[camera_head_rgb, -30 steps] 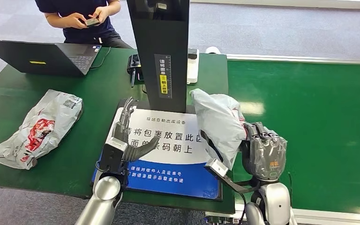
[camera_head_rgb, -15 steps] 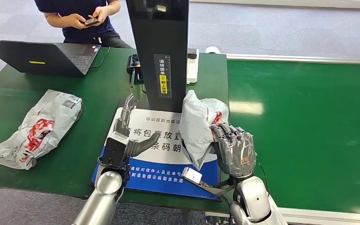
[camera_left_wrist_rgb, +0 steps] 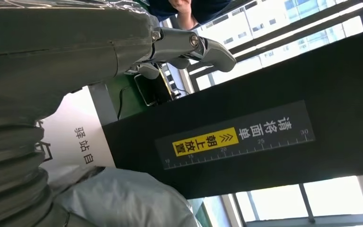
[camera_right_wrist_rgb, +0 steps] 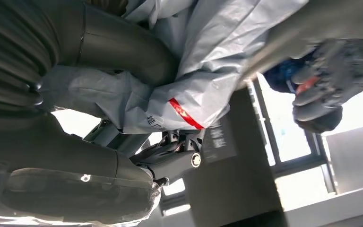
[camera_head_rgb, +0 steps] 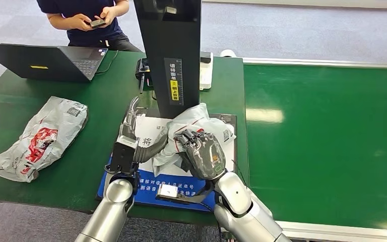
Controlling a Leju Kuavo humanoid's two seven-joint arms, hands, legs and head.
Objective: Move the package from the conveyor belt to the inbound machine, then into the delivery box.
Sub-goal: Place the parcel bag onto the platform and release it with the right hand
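**A:** Package [camera_head_rgb: 189, 132] status? Where is it against a second ago?

**B:** Package has come across from the conveyor belt [camera_head_rgb: 327, 136] side. One second back I had it up at the mat's belt-side edge; now it sits crumpled over the inbound machine's printed mat [camera_head_rgb: 151, 128], right in front of the black scanner column [camera_head_rgb: 169, 55]. My right hand [camera_head_rgb: 201, 154] is on top of it, fingers curled down into the grey plastic. I judge that's a hold, not just a rest: the right wrist view shows the film bunched around my thumb.

**A:** Left hand?

**B:** Left hand [camera_head_rgb: 131, 143] has barely moved. Fingers apart and pointing up toward the column, thumb stretched out toward the package; I can't tell whether it touches. Holding nothing.

**A:** So first leg done?

**B:** Nearly, I'd say. Package is in the machine's zone, but I can't tell whether it bears fully on the mat or hangs partly from my grip. Label side I can't read either; red stripe shows in the wrist view, a QR code in the head view.

**A:** Anything else nearby?

**B:** Second package [camera_head_rgb: 38, 138] lies well off beyond my left hand, near the laptop [camera_head_rgb: 55, 60]. A person [camera_head_rgb: 88, 20] sits behind it, busy with a phone. Delivery box not spotted.
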